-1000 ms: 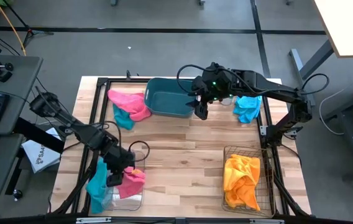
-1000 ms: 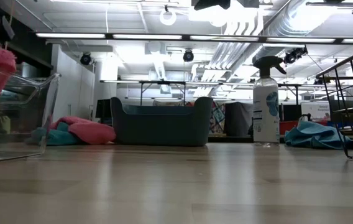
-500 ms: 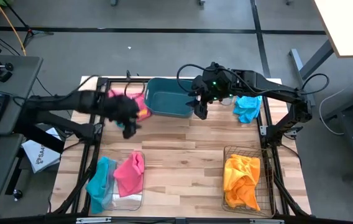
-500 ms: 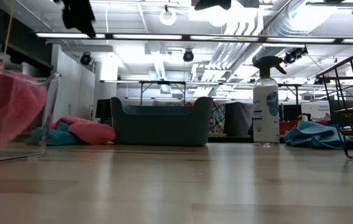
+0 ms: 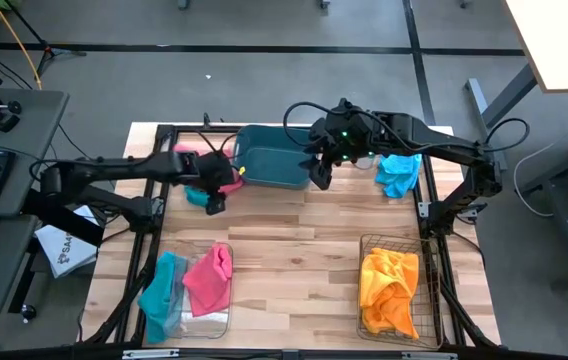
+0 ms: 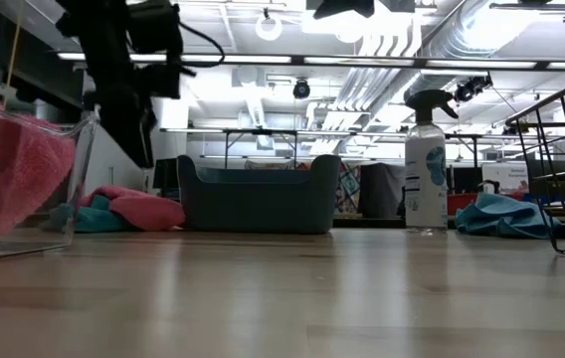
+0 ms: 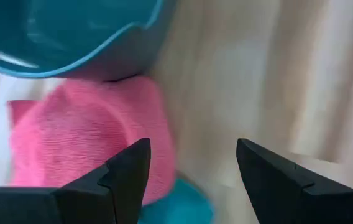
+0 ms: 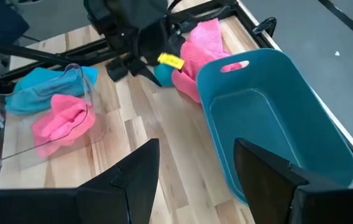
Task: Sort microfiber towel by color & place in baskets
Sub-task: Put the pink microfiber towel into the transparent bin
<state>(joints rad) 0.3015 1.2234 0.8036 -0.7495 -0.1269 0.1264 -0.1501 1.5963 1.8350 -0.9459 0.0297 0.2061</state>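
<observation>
A: Left gripper has swung from the clear bin back across to the pink towel pile beside the teal tub, now lower than half a second ago. Right one unchanged.

B: Fingers?

A: Left spread wide, empty, pink towel and a teal towel just under them. Right gripper also wide, empty, hovering at the tub's near rim.

B: Anything hard to read?

A: Left wrist view is blurred. In the low view the wire basket is cut off at the edge.

B: Rest of the towels?

A: Pink and teal in the clear bin, orange towel in the wire basket, blue towel loose at the far right. Wood plank table, grey floor, spray bottle standing, office ceiling lights behind.
</observation>
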